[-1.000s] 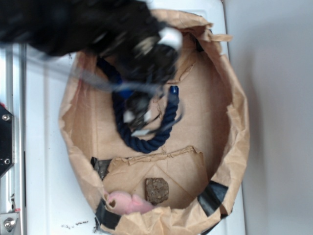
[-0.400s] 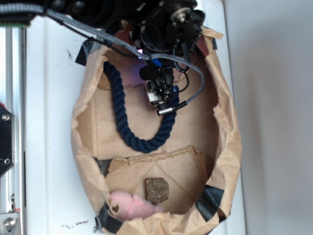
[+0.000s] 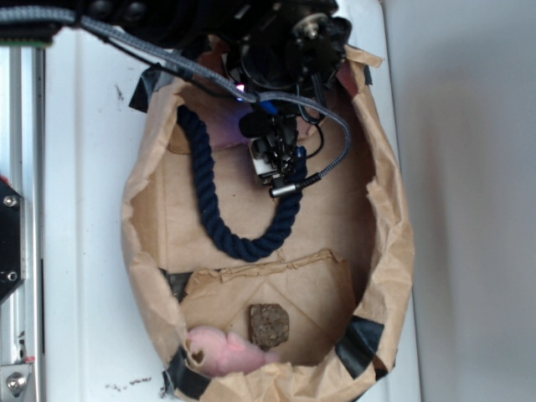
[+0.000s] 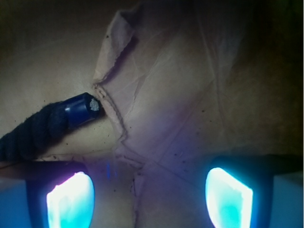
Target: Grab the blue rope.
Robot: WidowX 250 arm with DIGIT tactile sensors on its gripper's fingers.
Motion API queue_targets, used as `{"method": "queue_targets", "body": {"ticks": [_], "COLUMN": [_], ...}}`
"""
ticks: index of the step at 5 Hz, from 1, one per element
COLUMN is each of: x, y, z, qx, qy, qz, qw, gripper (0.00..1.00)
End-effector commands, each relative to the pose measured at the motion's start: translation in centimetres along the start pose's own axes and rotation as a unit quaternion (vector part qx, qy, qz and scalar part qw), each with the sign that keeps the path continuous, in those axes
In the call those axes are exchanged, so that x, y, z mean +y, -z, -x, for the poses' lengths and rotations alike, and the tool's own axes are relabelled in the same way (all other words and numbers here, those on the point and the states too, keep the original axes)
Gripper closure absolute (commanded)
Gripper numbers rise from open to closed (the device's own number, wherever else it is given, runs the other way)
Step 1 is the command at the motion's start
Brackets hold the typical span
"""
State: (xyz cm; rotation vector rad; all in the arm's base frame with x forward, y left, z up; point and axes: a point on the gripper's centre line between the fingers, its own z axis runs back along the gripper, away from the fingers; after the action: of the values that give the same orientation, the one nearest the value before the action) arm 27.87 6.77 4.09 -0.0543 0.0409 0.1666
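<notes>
The blue rope (image 3: 207,194) lies in a U on the floor of an opened brown paper bag (image 3: 389,251). Its left leg runs up towards the bag's top and its right leg ends under my gripper (image 3: 277,173). In the wrist view the rope (image 4: 35,130) comes in from the left and its bright blue capped end (image 4: 81,108) lies above my left finger. My gripper (image 4: 149,199) is open, its glowing pads (image 4: 71,202) wide apart, with only creased paper between them. The rope's end is outside the jaws.
A brown square block (image 3: 268,325) and a pink soft toy (image 3: 222,352) sit in the bag's lower pocket. Black tape patches (image 3: 358,342) hold the bag's rim. A grey braided cable (image 3: 333,159) loops beside the gripper. A metal rail (image 3: 21,209) runs along the left.
A second ago the arm was a blur over the bag; it has since settled near the bag's top, and the bag and rope shifted. Nothing has moved in the last 0.4 s.
</notes>
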Motion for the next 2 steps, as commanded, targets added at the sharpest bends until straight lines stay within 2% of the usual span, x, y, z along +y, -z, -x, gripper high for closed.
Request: {"method": "queue_targets", "body": {"ticks": [1,2], "x": [-0.69,-1.47], "y": [-2.55,-3.35], "z": [-0.24,-0.08], "qx": [-0.047,-0.059], "qy": [0.088,0.157], "qz": [-0.015,-0.036], "qw": [0.995,0.985], "gripper": [0.00,0.00]}}
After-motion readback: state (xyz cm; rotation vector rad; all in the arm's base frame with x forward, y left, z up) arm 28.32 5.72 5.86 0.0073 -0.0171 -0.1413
